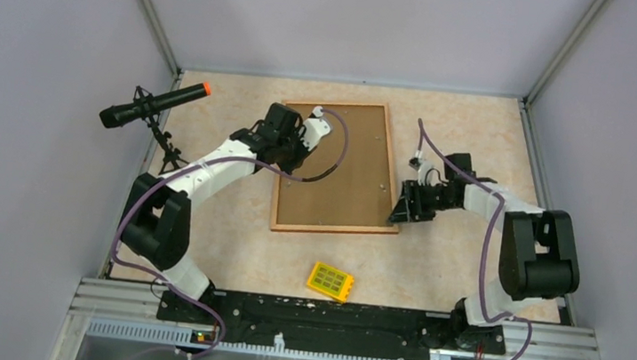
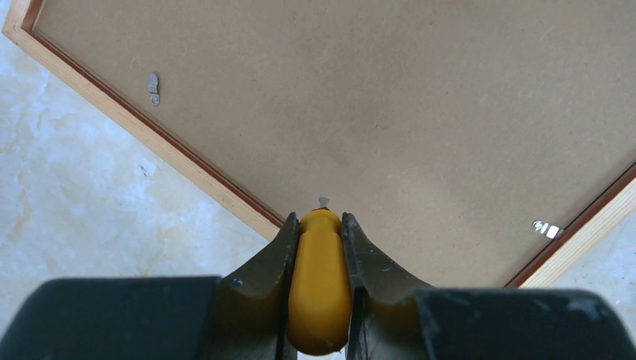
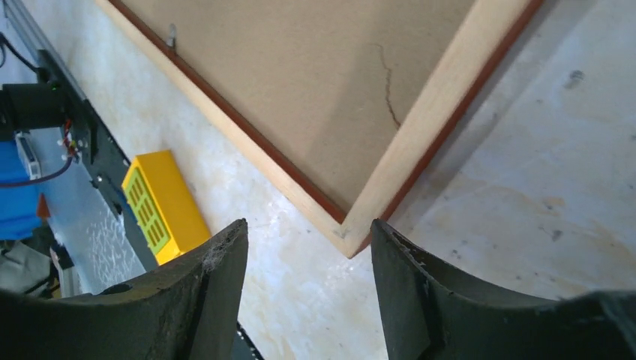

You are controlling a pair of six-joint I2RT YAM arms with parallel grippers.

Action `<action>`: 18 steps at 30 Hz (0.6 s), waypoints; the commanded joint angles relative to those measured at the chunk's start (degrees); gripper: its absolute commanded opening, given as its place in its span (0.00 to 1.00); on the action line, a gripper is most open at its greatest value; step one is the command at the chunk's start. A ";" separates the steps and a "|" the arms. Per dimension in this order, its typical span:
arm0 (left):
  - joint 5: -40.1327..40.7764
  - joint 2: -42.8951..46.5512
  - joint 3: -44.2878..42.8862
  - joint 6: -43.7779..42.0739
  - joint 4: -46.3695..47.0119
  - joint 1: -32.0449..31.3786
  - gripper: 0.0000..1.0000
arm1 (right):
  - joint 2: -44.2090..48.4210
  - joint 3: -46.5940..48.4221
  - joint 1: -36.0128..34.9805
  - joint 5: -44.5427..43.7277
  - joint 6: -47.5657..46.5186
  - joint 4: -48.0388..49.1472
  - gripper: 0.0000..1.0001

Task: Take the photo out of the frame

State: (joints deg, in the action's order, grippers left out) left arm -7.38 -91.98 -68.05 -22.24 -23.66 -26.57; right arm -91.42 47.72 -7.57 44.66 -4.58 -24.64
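Gripping what seems a yellow tool handle (image 2: 320,289), the left pincer (image 2: 320,223) overhangs the frame (image 2: 420,97); right pincer (image 3: 307,231) gapes wide.

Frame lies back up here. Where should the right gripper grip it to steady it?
Probably the light wood rim at the near right corner of the frame, approached from outside that corner. It lies flat, so only its outer edge offers a pinch, and the open right gripper faces that corner.

One frame (image 1: 349,192), one block (image 1: 330,281), one telescope (image 1: 151,105), one tool (image 2: 319,285)
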 commanded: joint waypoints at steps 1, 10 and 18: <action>-2.15 2.59 -2.58 1.71 0.64 0.55 0.00 | 2.18 7.57 -0.82 1.99 -4.07 -3.83 0.60; -3.45 3.10 -2.79 2.46 0.55 0.81 0.00 | -12.01 33.11 -1.18 -16.88 2.27 -0.52 0.53; -4.33 4.38 -1.34 2.90 1.06 1.03 0.00 | -24.84 46.25 -3.21 -26.36 12.61 4.76 0.50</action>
State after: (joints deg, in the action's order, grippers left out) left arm -10.07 -90.70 -68.53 -20.75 -24.05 -25.91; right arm -113.75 90.59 -9.10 25.34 1.74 -24.47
